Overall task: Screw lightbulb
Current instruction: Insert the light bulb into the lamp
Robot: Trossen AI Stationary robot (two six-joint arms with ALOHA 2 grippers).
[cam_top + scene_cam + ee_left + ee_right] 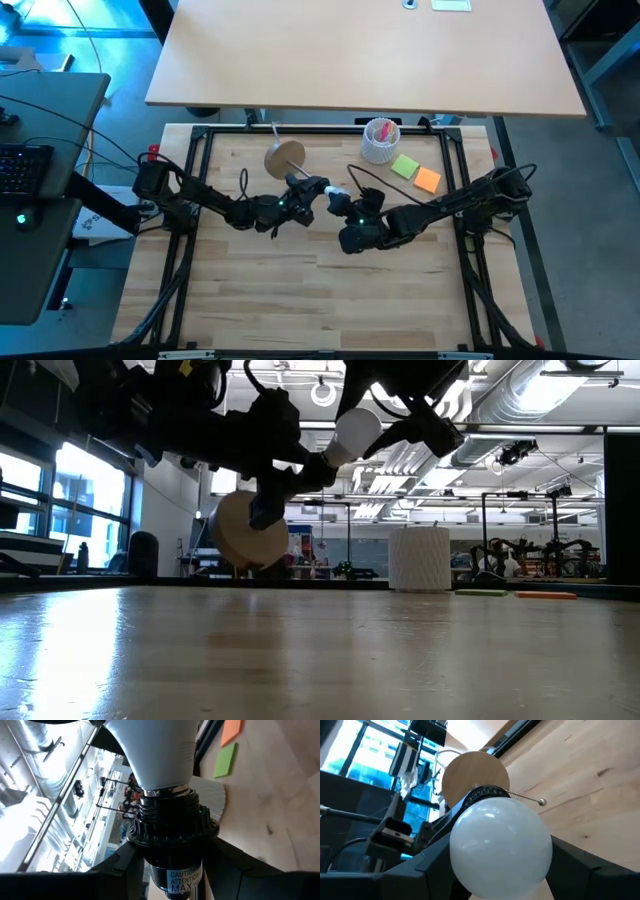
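Note:
The white lightbulb (500,845) sits with its screw base (165,790) in the black socket (172,835) of the round wooden disc stand (285,158). Stand and bulb are in the air over the middle of the table, the disc (250,530) turned on edge. My left gripper (300,192) comes from the table's left and is shut on the socket. My right gripper (342,203) comes from the right and is shut on the bulb (355,432). A thin ball chain (525,797) hangs from the socket. My left gripper pinches the black socket's barrel (150,870) between its two fingers, just below the threaded collar. The fingers (125,865) lie roughly level, coming from the table's left. The stand is lifted clear of the table, its disc on edge. My right gripper holds the bulb's round glass end (465,865) between its two fingers (420,870), one on each side. The fingers come roughly level from the table's right, along the bulb's axis. The bulb is clear of the table, its base in the socket.
A white perforated cup with pink contents (381,140) stands at the far right of the table. A green note (405,166) and an orange note (428,180) lie beside it. The black frame (300,130) runs along the far edge. Bare wood lies toward the near edge.

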